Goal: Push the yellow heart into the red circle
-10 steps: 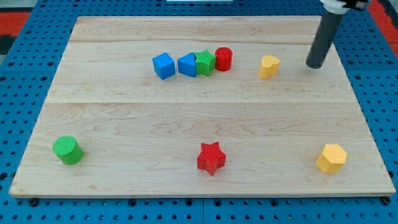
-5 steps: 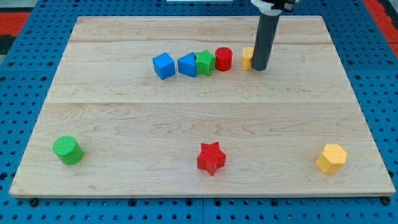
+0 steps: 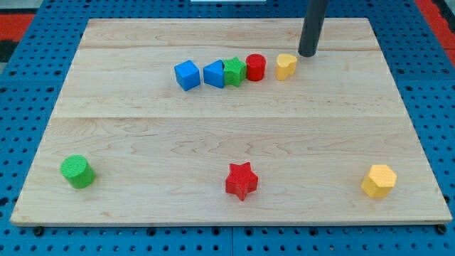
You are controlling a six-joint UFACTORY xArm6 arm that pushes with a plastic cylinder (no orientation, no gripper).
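The yellow heart (image 3: 286, 66) lies on the wooden board just to the right of the red circle (image 3: 255, 67), with a small gap between them. My tip (image 3: 308, 53) is up and to the right of the yellow heart, apart from it. The red circle is the right end of a row with a green star (image 3: 234, 71) and two blue blocks (image 3: 214, 74) (image 3: 187, 75).
A green cylinder (image 3: 77, 171) sits at the lower left, a red star (image 3: 241, 180) at the bottom middle, and a yellow hexagon (image 3: 378, 180) at the lower right. The board's (image 3: 142, 128) top edge is close behind my tip.
My tip swept left into the yellow heart and pushed it left toward the red circle, then drew back up and to the right, off the heart.
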